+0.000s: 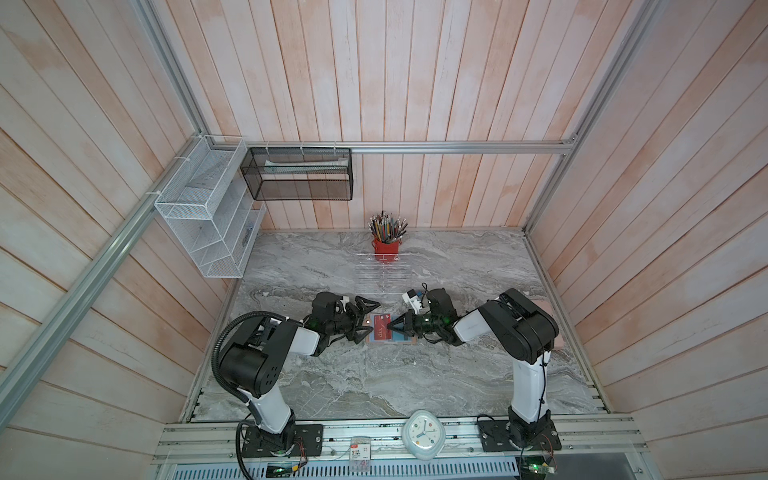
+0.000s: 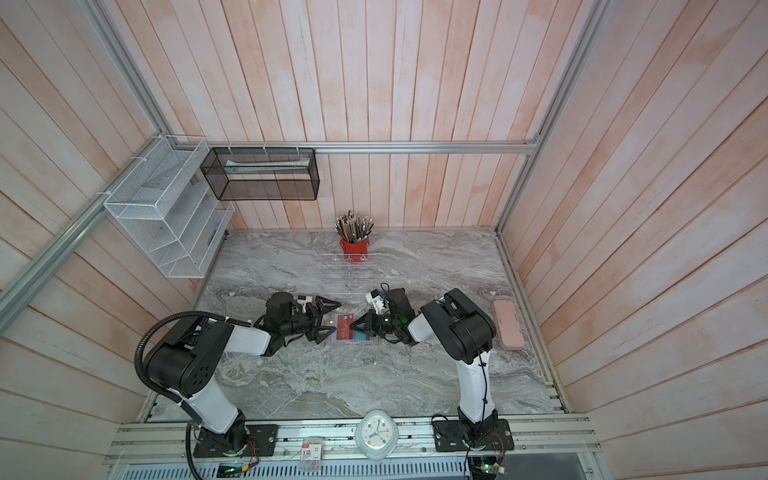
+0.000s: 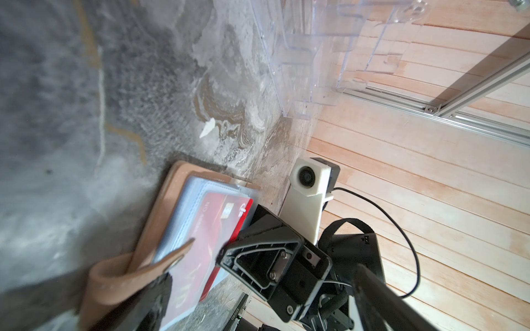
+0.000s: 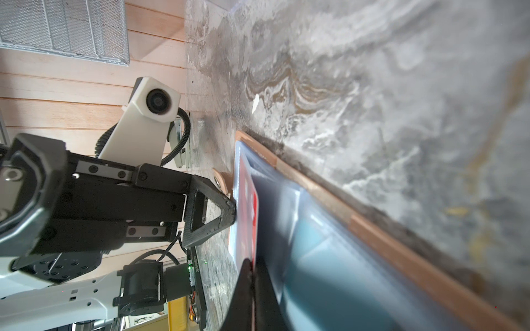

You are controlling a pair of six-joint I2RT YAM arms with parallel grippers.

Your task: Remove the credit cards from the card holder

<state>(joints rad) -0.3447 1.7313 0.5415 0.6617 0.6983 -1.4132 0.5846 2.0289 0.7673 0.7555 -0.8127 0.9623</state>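
Right wrist view shows the right gripper [image 4: 253, 266] pinched together on the red card [image 4: 249, 197] in the card holder [image 4: 315, 186] (open flat on the marble table [image 4: 372, 86]), while a top view adds the left gripper [image 1: 372, 316], jaws wide apart, beside it; other cards are indistinct.

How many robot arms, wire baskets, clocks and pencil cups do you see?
Robot arms: 2, left arm and right arm
Wire baskets: 2, white basket and black basket
Clocks: 1
Pencil cups: 1
Total: 6
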